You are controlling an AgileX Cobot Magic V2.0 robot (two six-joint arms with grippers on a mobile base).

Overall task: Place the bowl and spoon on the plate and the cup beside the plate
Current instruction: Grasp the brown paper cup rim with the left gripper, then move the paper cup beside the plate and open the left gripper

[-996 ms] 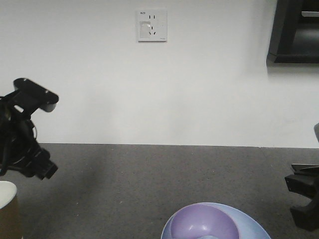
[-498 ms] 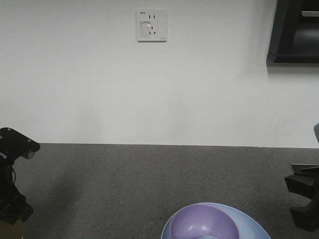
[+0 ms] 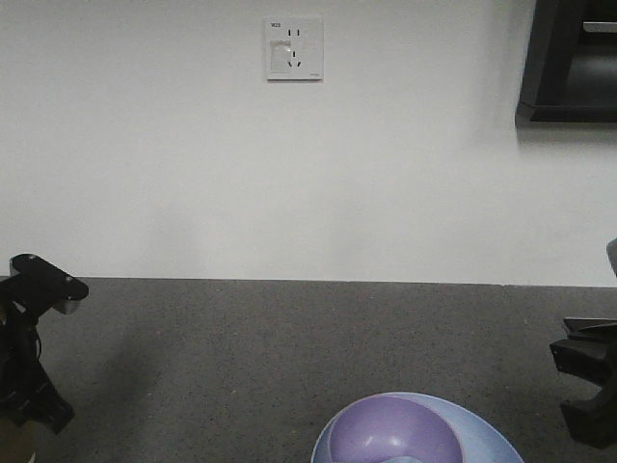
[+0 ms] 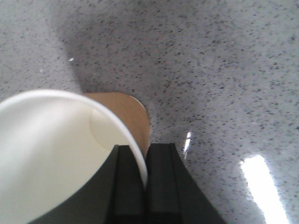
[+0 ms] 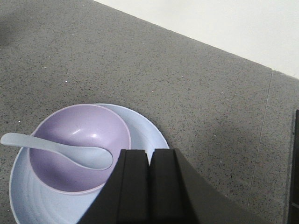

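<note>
Since a second ago your left gripper (image 4: 144,186) has dropped low at the table's left edge and now pinches the wall of the cup (image 4: 56,154), one finger inside the rim and one outside. The bowl (image 5: 79,147) already sits on the plate (image 5: 145,135) with the spoon (image 5: 60,151) in it, so only placing the cup beside the plate remains. Your right gripper (image 5: 149,186) hangs over them with jaws closed together on nothing, and no readable writing shows on any of them.

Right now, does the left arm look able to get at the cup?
Yes, by the look of it: the left hand already has its fingers pinched on the rim of the cup, one inside, one outside. Nothing stands in its way.
</note>
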